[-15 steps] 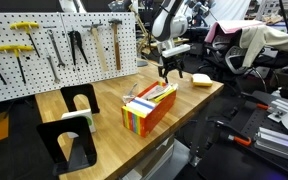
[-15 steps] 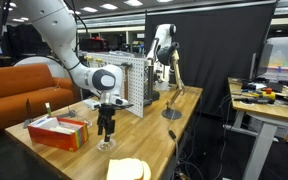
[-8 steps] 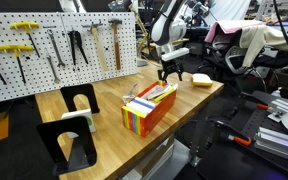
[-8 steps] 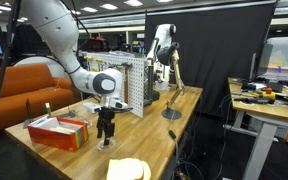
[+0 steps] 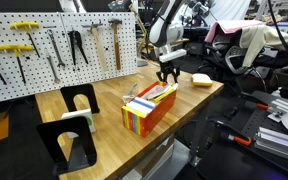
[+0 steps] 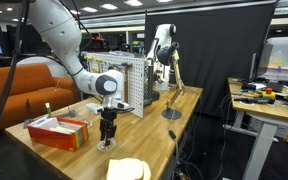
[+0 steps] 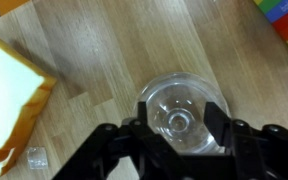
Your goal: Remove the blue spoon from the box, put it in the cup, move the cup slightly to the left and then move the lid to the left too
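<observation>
A clear cup (image 7: 177, 100) stands on the wooden table, and I look straight down into it in the wrist view; it holds no spoon. My gripper (image 7: 182, 122) has one finger on each side of the cup, both still closing. In an exterior view the gripper (image 6: 107, 134) reaches down over the cup (image 6: 106, 144). The rainbow-striped box (image 5: 149, 112) lies mid-table, also seen in an exterior view (image 6: 59, 133), with pale items sticking out. I cannot make out a blue spoon. A flat pale yellow-and-white piece, perhaps a slice of bread, lies just beyond the gripper.
A pegboard with tools (image 5: 59, 45) stands along the back of the table. Black stands (image 5: 76, 125) sit near the other end. A corner of the box (image 7: 287, 14) and a small clear object (image 7: 36, 157) show in the wrist view. The table edge (image 5: 199, 105) is some way from the cup.
My gripper has moved down slightly toward the cup and its jaws are closing; everything else is still.
</observation>
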You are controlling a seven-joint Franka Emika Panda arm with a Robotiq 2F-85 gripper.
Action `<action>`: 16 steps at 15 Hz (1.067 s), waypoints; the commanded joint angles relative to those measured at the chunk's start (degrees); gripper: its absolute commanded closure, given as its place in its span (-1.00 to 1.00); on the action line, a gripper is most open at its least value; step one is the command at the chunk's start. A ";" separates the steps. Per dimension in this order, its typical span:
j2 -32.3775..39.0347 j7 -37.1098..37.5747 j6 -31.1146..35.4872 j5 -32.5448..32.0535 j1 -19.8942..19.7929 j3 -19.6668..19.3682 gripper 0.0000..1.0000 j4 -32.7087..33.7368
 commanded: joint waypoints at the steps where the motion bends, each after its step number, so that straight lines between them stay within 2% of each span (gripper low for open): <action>1: 1.49 -1.04 -0.82 0.69 -0.55 0.37 -0.03 1.94; 2: 1.63 -1.12 -0.83 0.70 -0.56 0.44 0.08 2.12; 3: 1.76 -1.15 -0.95 0.66 -0.55 0.44 0.09 2.20; 4: 1.82 -1.24 -0.94 0.65 -0.55 0.49 0.21 2.30; 5: 1.86 -1.20 -0.92 0.60 -0.50 0.49 0.57 2.35; 9: 1.32 -1.79 -1.20 0.35 -0.43 0.47 0.88 2.57; 16: -1.38 -1.26 -0.90 -1.08 1.52 0.26 0.85 1.24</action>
